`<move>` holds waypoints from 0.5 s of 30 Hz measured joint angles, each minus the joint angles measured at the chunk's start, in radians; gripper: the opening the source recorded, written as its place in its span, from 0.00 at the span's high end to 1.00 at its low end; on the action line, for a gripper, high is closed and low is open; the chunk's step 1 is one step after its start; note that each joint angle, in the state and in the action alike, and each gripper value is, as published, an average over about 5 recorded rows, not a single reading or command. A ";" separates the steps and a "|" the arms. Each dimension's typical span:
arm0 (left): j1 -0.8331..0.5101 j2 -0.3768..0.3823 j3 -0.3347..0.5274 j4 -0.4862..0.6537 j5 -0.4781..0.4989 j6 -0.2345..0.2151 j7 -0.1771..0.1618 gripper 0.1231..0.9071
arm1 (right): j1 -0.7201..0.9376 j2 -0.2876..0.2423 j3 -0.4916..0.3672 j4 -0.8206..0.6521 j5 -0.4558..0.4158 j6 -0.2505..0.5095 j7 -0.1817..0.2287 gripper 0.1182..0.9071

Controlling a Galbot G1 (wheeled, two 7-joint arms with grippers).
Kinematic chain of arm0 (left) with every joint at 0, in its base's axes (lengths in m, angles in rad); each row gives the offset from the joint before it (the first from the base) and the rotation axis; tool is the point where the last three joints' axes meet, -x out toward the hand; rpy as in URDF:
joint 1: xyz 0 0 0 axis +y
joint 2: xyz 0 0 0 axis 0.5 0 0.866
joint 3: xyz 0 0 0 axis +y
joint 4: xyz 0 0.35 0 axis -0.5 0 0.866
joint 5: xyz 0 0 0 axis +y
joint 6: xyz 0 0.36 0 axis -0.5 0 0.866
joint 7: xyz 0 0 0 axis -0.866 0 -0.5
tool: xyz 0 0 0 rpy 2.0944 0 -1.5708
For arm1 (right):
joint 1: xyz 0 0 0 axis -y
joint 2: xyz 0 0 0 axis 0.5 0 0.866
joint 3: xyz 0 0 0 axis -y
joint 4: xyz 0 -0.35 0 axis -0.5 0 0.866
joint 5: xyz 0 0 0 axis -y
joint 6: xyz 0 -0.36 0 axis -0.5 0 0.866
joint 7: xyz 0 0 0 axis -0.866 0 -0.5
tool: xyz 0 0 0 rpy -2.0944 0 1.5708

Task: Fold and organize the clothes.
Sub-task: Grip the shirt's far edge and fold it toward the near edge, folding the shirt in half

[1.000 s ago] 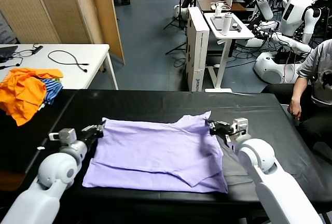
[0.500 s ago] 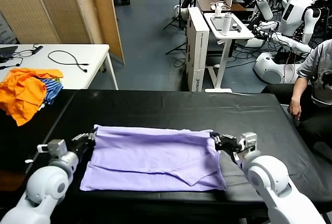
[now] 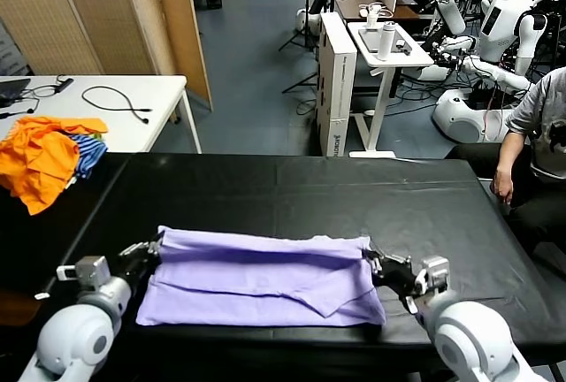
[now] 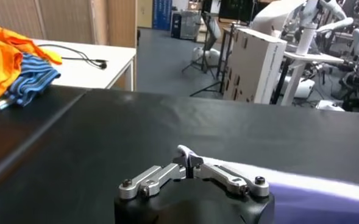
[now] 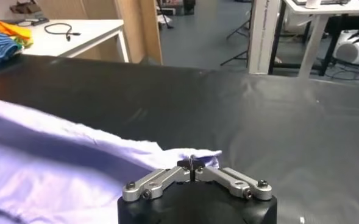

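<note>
The pale lavender T-shirt (image 3: pixel 261 278) lies folded over itself on the black table (image 3: pixel 292 189), near its front edge. My left gripper (image 3: pixel 152 248) is shut on the shirt's far left corner, seen in the left wrist view (image 4: pixel 188 159) with the shirt (image 4: pixel 313 193) trailing away. My right gripper (image 3: pixel 373 261) is shut on the far right corner, seen in the right wrist view (image 5: pixel 193 163) with the shirt (image 5: pixel 51 164) spread beside it. Both grippers hold the folded edge well above the lower layer.
A heap of orange and blue-striped garments (image 3: pixel 44 156) lies at the table's far left. A white table (image 3: pixel 97 103) with a cable stands behind it. A seated person (image 3: pixel 535 148) is at the right. Other robots and carts stand in the background.
Both grippers have pulled the shirt's far edge toward the table's front, folding the shirt over itself. The visible shirt has become a narrower band.
</note>
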 joint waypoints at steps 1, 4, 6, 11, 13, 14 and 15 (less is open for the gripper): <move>0.009 -0.005 -0.003 -0.004 0.005 0.000 0.001 0.95 | -0.007 -0.002 -0.001 -0.003 -0.002 0.000 -0.001 0.97; 0.037 -0.019 -0.014 -0.012 0.022 -0.003 0.005 0.95 | -0.019 -0.006 -0.009 -0.013 -0.006 0.000 -0.002 0.97; 0.056 -0.028 -0.021 -0.015 0.034 -0.005 0.008 0.96 | -0.022 -0.007 -0.015 -0.018 -0.008 0.000 -0.002 0.97; 0.100 -0.048 -0.030 -0.027 0.066 -0.006 0.009 0.97 | -0.023 -0.006 -0.024 -0.026 -0.010 0.000 -0.002 0.97; 0.116 -0.056 -0.031 -0.034 0.081 -0.006 0.007 0.97 | -0.022 -0.005 -0.025 -0.029 -0.010 0.000 -0.002 0.97; 0.124 -0.061 -0.030 -0.037 0.088 -0.006 0.005 0.97 | -0.022 -0.005 -0.025 -0.030 -0.010 0.000 -0.002 0.97; 0.132 -0.065 -0.030 -0.041 0.094 -0.006 0.003 0.97 | -0.022 -0.005 -0.025 -0.032 -0.010 0.000 -0.003 0.97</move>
